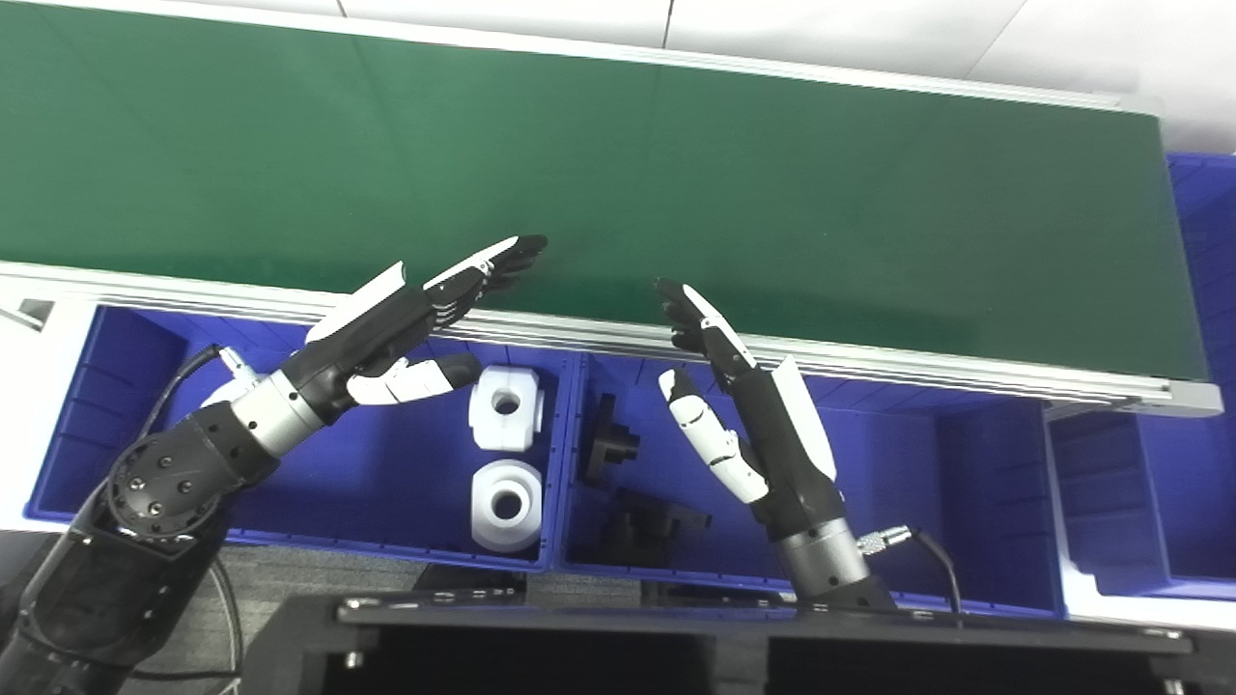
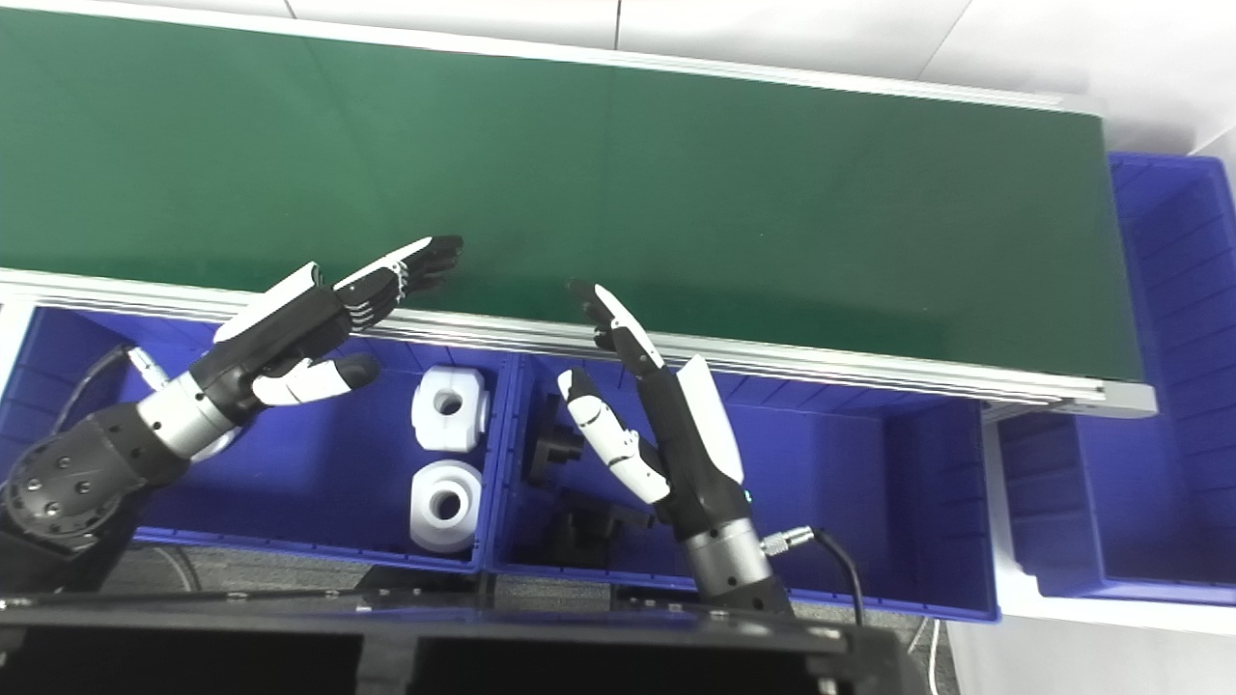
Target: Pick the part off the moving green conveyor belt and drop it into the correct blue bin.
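Observation:
The green conveyor belt (image 1: pixel 618 174) runs across the upper half of the view, and no part lies on the stretch I see. My left hand (image 1: pixel 406 319) is open above the left blue bin (image 1: pixel 145 425), fingertips reaching over the belt's near rail. My right hand (image 1: pixel 744 405) is open and upright over the middle blue bin (image 1: pixel 917 483), fingertips at the rail. Three white parts (image 1: pixel 505 405) (image 1: pixel 506 504) lie in the left bin. Black parts (image 1: pixel 608 444) (image 1: pixel 647 526) lie in the middle bin.
A third blue bin (image 1: pixel 1149 502) stands at the right, running up past the belt's end. An aluminium rail (image 1: pixel 966 372) borders the belt's near edge. A black frame (image 1: pixel 618 647) fills the bottom of the view.

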`<state>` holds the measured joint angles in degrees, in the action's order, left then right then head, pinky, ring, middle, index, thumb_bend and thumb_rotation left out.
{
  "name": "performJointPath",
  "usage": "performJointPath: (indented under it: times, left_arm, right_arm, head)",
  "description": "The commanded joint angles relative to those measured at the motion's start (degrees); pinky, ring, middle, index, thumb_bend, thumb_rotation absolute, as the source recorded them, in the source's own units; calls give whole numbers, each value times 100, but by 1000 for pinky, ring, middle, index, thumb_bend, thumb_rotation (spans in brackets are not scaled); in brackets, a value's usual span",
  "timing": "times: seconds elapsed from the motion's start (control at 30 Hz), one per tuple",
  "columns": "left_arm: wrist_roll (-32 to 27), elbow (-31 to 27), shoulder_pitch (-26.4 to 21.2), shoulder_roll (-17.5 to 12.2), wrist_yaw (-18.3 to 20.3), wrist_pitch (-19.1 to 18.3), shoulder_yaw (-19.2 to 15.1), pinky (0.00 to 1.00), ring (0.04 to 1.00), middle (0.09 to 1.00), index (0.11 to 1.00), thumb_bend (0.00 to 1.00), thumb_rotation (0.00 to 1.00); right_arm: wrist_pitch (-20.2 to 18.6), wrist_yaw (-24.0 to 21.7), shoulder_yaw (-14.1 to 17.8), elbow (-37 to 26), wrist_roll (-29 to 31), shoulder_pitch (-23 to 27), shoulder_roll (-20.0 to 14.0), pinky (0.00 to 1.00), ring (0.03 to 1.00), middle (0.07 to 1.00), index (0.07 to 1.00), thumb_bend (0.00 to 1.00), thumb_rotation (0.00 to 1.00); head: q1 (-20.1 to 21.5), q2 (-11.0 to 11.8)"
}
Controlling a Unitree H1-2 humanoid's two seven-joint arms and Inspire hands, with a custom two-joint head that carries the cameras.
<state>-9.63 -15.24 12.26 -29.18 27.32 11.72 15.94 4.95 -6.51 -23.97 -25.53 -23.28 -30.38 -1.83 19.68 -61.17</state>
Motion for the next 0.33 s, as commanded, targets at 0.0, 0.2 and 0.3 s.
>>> performJointPath:
  times: [0.0, 0.2, 0.3]
  left_arm:
    - [-206, -323, 17, -89, 52, -42, -131, 988, 1000, 1000, 1000, 431, 877]
    - [-528, -788, 208, -102, 152, -360, -275, 996, 1000, 1000, 1000, 474, 876]
    - [-686, -1068, 306, -105, 173, -504, -340, 1000, 1000, 1000, 1000, 472, 878]
  right_arm:
    - [65, 48, -89, -140, 30, -34, 93, 855, 909, 933, 916, 380, 926]
    - [42, 46, -208, -603, -61, -245, 82, 845, 906, 935, 916, 377, 931]
    - [0, 24, -269, -857, -126, -372, 84, 840, 905, 932, 910, 376, 934]
  head:
    - [-6, -7]
    - [-78, -25]
    - [-108, -2]
